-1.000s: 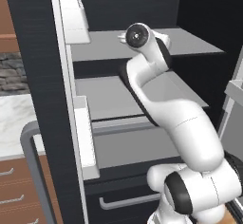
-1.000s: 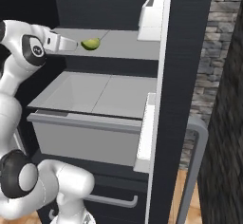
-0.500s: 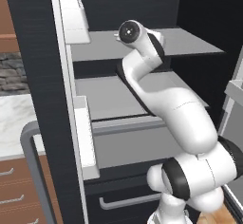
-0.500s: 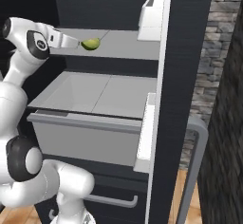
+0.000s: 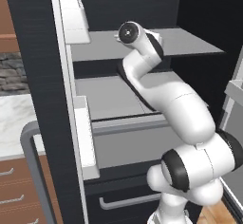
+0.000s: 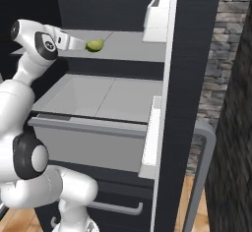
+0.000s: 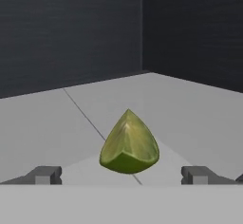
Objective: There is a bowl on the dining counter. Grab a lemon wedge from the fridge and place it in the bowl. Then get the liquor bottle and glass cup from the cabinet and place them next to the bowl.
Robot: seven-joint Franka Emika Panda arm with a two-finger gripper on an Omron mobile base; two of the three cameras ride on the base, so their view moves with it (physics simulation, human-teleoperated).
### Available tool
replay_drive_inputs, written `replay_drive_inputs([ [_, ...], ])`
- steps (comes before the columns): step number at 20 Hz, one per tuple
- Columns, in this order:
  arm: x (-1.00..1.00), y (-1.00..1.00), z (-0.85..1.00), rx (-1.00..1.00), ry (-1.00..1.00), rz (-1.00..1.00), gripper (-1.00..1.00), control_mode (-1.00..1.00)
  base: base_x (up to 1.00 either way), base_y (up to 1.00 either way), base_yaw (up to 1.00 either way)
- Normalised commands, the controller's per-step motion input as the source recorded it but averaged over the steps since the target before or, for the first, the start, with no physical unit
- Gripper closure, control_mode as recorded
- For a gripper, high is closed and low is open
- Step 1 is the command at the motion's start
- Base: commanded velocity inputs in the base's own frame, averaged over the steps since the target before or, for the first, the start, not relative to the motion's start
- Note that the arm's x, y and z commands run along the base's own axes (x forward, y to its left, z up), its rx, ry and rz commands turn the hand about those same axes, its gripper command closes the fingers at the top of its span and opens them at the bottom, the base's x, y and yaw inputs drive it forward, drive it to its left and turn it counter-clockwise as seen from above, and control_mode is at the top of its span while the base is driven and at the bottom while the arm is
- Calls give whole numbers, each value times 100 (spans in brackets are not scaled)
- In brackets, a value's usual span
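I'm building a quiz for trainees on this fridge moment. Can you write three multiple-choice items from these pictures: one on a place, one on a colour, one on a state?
1. Where does the lemon wedge lie?
A. on a grey shelf inside the fridge
B. in a door bin
C. in the pulled-out drawer

2. What colour is the wedge?
A. bright orange
B. yellow-green
C. white

3. How does the gripper stand?
A. shut on the wedge
B. jaws open, with the wedge between and just beyond the fingertips
C. shut, far from the wedge

Answers:
1 A: the right base view shows it on the upper shelf.
2 B: the hand view shows a green rind and yellowish flesh.
3 B: in the hand view both tips stand wide of the wedge, with a gap on each side.
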Motion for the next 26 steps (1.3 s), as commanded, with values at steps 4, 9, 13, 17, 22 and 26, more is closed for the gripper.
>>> replay_drive_inputs([
  [4,20,-15,-8,0,0,0,-100,-100,0,0,0],
  [9,18,-17,-10,0,0,0,-100,-100,0,0,0],
  [13,18,-17,-13,0,0,0,-100,-100,0,0,0],
  [17,15,-18,-20,0,0,0,-100,-100,0,0,0],
  [22,7,-8,-15,0,0,0,-100,-100,0,0,0],
  [26,5,-4,-13,0,0,0,-100,-100,0,0,0],
])
